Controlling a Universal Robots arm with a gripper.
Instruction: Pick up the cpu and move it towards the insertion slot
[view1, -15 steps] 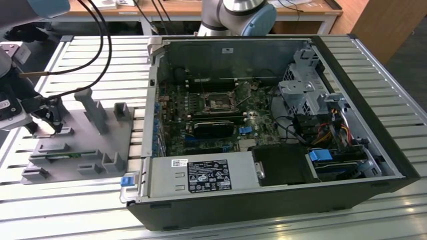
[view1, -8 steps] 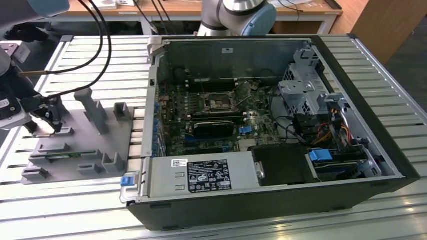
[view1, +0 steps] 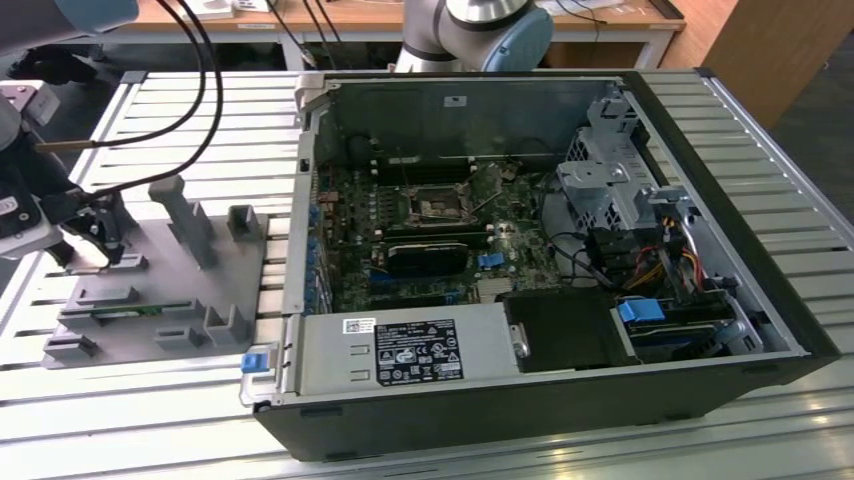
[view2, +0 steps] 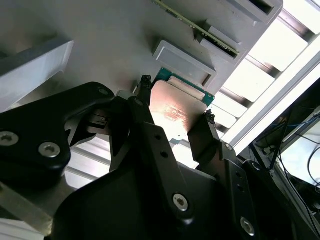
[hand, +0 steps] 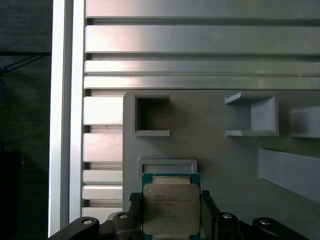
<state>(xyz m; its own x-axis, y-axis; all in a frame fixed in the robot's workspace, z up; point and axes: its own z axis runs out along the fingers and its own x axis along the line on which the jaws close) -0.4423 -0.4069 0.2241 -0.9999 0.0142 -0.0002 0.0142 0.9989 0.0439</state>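
The cpu (hand: 171, 207), a flat square chip with a silvery top and a thin green rim, sits between the two black fingers of my gripper (hand: 170, 200). Its fingers (hand: 135, 205) press against opposite edges of the chip. In the second wrist view the cpu (view2: 177, 107) is held the same way in the gripper (view2: 176, 100), just above the grey fixture plate (view2: 100, 45). In the exterior view the gripper (view1: 100, 240) hangs over the plate at the exterior view's left. The insertion slot (view1: 438, 207), a square socket with a metal frame, lies on the motherboard inside the open computer case (view1: 534, 400).
The grey fixture plate (view1: 167, 290) carries raised holders (hand: 252, 115) and a narrow green strip board (view1: 127, 312). A ribbed aluminium table (hand: 200, 40) lies under everything. The case walls stand between plate and socket. Black cables (view1: 200, 90) hang above the plate.
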